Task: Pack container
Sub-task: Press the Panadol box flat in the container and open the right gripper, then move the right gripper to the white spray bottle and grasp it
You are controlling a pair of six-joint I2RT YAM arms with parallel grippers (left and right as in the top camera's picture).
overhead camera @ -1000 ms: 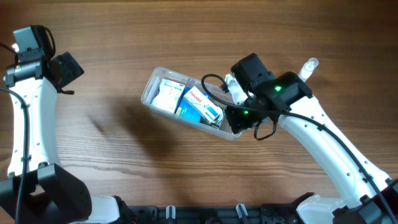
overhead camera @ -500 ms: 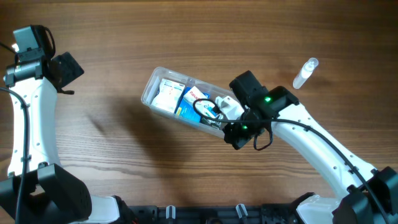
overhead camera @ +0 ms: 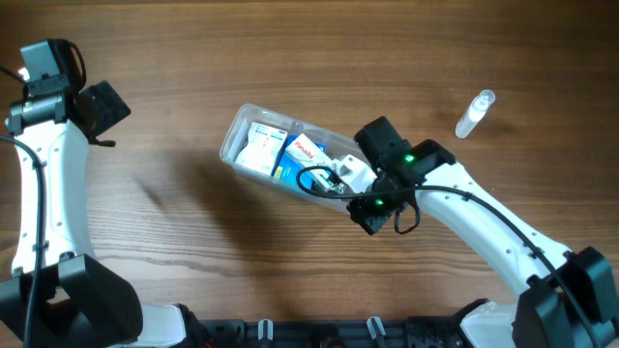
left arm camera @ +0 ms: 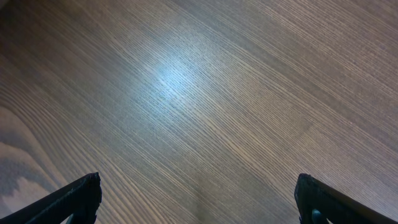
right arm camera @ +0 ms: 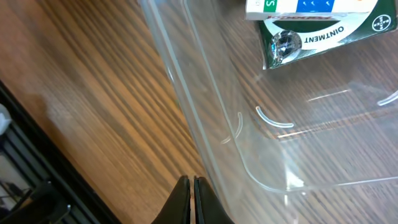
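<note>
Wood-grain table (overhead camera: 174,58) lies under both arms, and the container (overhead camera: 229,145) sits slantwise on it with small boxes (overhead camera: 290,155) inside, an ointment carton (right arm camera: 311,31) among them. The right gripper (right arm camera: 189,186) is at the container's right end, jaws pressed together just outside the clear wall; whether they nip the rim cannot be told. The left gripper (left arm camera: 199,202) hangs well left of the container, jaws wide apart. A spray bottle (overhead camera: 474,113) lies well right of the container.

table (overhead camera: 174,77): brown wood-grain top, fills the overhead frame, grain running left to right. soft grey shadow (overhead camera: 160,193) left of centre. black rail (overhead camera: 319,333) along bottom edge. left wrist view: pale glare (left arm camera: 177,81) upper left of centre.
</note>
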